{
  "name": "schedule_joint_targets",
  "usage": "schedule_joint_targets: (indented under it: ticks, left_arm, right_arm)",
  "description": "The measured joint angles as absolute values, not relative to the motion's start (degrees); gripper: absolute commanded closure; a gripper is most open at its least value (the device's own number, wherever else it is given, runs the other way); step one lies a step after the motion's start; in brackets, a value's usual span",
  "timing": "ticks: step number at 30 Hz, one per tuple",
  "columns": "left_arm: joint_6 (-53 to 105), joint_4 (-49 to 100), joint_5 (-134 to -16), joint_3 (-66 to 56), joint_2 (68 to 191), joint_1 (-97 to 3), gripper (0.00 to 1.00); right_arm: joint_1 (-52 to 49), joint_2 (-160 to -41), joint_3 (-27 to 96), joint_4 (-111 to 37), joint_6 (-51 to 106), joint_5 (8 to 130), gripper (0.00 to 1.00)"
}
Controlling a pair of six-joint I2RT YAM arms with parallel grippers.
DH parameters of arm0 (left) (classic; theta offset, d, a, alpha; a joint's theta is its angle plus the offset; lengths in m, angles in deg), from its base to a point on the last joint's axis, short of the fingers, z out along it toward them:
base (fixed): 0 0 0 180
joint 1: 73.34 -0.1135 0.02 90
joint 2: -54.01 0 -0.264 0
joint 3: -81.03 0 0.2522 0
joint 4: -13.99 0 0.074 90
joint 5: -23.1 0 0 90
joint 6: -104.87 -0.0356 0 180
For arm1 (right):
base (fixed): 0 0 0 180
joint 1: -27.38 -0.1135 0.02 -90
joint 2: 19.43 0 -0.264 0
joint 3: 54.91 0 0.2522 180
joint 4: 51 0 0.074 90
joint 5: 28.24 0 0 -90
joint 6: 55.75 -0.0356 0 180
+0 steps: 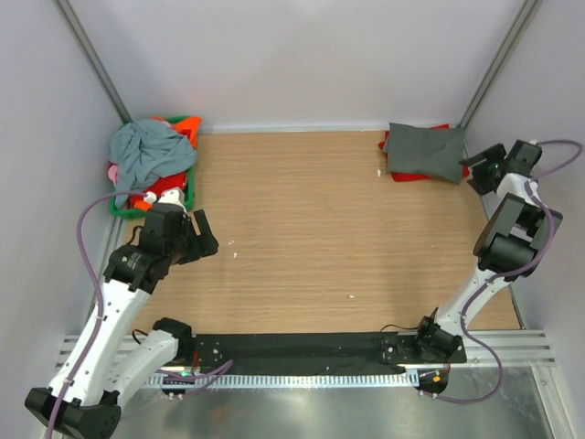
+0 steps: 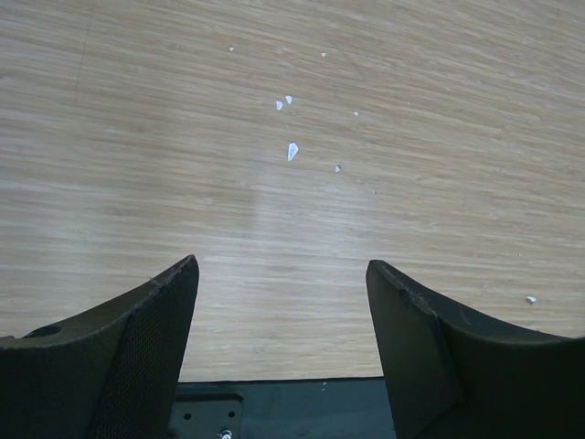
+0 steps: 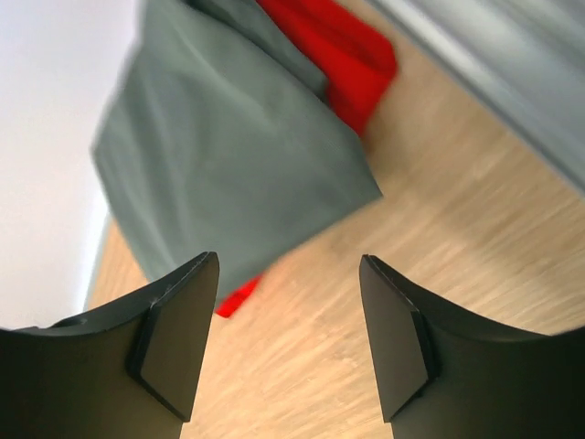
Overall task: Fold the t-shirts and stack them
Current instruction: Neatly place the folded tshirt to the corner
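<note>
Grey sat uppermost at the far right corner: a charcoal-grey folded cotton t-shirt (image 1: 425, 151) lay on the pale wood-grain table (image 1: 320, 229). We saw it resting on a bright red folded t-shirt (image 3: 340, 57), whose edges showed from beneath it. The right arm's black two-finger gripper (image 3: 288, 261) hovered just beside this stack, its fingers spread apart with nothing between them.

At the far left corner stood a green plastic basket (image 1: 190, 123). A crumpled blue-grey t-shirt (image 1: 146, 151) was heaped on top of it, and we made out orange cloth (image 1: 188, 135) and red cloth (image 1: 163, 188) under that.

The left arm's black two-finger gripper (image 2: 281, 265) hung over bare wood near the basket, its fingers likewise wide apart and empty. Small white specks (image 2: 292, 151) lay scattered on the table below it.
</note>
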State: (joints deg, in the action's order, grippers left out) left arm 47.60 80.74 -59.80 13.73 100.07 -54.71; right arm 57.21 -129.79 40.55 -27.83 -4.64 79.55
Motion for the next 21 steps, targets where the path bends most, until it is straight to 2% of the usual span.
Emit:
schedule_joint_targets:
  ticks: [5, 17, 21]
  left_arm:
    - [47.6, 80.72, -59.8, 13.73, 99.79, -54.71, 0.25]
    - [47.6, 80.74, -59.8, 13.73, 99.33, -54.73, 0.25]
    - [47.6, 80.74, -59.72, 13.73, 99.29, -54.71, 0.25]
  right_arm:
    - [56.99, -131.34, 35.72, -28.37, -6.52, 83.17, 0.31]
    - [56.64, -136.17, 37.09, -31.87, -7.55, 83.68, 0.28]
    - [55.96, -136.96, 37.44, -31.87, -7.59, 82.58, 0.3]
